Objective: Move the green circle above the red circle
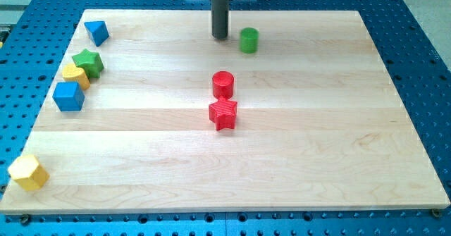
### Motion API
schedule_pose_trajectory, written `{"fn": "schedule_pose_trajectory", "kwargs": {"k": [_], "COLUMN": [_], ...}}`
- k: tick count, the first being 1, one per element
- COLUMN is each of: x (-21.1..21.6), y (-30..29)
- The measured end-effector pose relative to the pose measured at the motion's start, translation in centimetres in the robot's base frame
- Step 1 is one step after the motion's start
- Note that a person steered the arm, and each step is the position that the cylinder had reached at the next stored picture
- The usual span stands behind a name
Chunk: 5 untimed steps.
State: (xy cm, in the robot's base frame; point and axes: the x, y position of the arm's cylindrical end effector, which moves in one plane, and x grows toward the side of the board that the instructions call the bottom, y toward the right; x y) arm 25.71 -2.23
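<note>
The green circle stands near the view's top, above and slightly right of the red circle. My tip rests on the board just left of the green circle, a small gap apart from it. The rod rises straight up out of the view's top. A red star sits directly below the red circle.
At the view's left stand a blue triangular block, a green star, a yellow block and a blue cube. A yellow hexagon sits at the bottom left corner. The wooden board lies on a blue perforated table.
</note>
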Motion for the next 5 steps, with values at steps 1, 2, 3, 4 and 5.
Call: {"fn": "schedule_pose_trajectory", "kwargs": {"k": [1, 2, 3, 4, 5], "x": [-1.9, 1.6, 4.7, 3.6, 6.7], "y": [5.2, 9.9, 6.0, 12.7, 10.5]}}
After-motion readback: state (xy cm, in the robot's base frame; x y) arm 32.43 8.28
